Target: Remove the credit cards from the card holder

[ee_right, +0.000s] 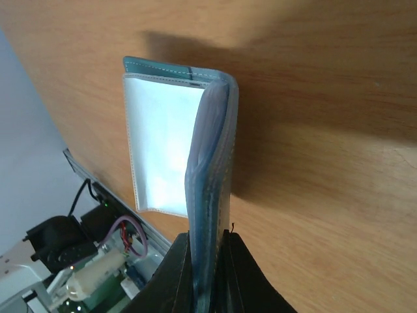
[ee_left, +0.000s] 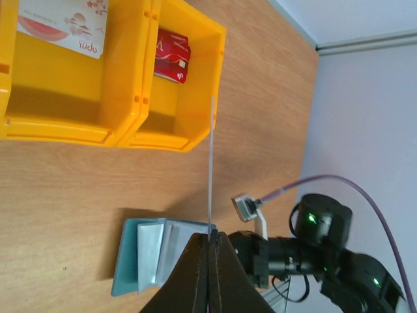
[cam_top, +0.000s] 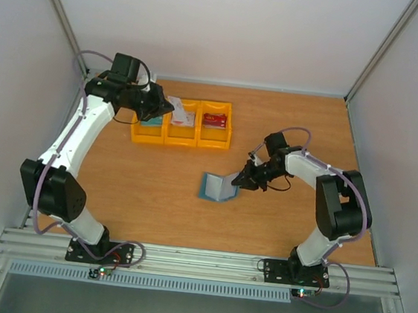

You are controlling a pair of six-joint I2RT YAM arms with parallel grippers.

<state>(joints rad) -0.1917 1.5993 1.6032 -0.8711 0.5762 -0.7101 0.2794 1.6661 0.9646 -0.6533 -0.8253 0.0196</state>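
Note:
The teal card holder lies open on the table, a clear sleeve spread flat. My right gripper is shut on its raised leaves and cover, holding them upright; from above it sits at the holder's right edge. My left gripper is shut on a thin credit card, seen edge-on in my wrist view but whitish from above. From above, that gripper hangs over the left yellow bin. A whitish card lies in the middle bin and a red card in the right one.
Three yellow bins stand in a row at the back centre-left of the wooden table. Something teal shows in the left bin under my left gripper. Grey walls close in both sides.

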